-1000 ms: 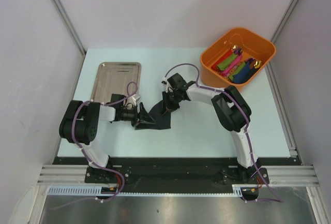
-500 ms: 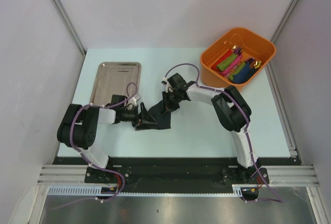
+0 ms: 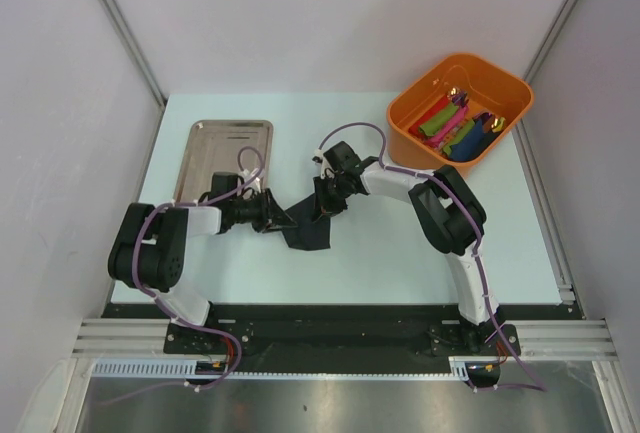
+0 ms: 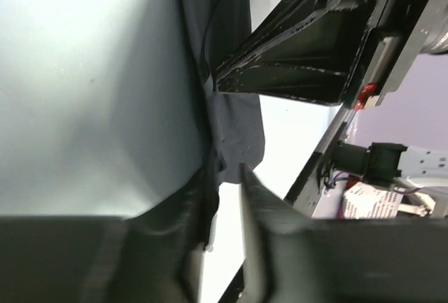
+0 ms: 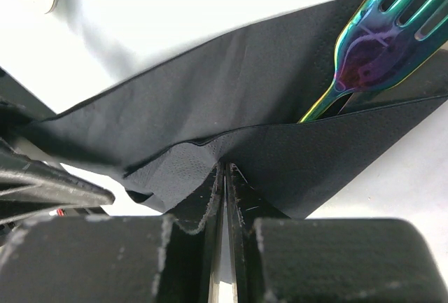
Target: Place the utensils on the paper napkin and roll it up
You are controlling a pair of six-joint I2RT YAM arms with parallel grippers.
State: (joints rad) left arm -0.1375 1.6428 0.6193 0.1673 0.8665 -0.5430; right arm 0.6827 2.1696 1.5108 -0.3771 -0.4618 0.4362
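Observation:
The black paper napkin [image 3: 312, 234] lies mid-table, folded over the utensils. In the right wrist view an iridescent fork [image 5: 371, 44] pokes out from under the napkin [image 5: 231, 86] fold, tines at the upper right. My right gripper [image 3: 323, 208] [image 5: 225, 170] is shut on the fold's edge. My left gripper [image 3: 278, 219] sits at the napkin's left corner. In the left wrist view its jaws [image 4: 227, 177] stand a narrow gap apart, with the napkin [image 4: 234, 107] edge running along one finger [image 4: 192, 212]. The rest of the utensils are hidden.
A steel tray [image 3: 225, 153] lies at the back left, just beyond the left arm. An orange bin [image 3: 405, 118] at the back right holds coloured napkin rolls [image 3: 455, 125]. Grey walls close in both sides of the table.
The left gripper has shifted slightly away from me along the napkin's left corner and its jaws have narrowed. The left flap has been drawn up and inward. The right gripper holds still.

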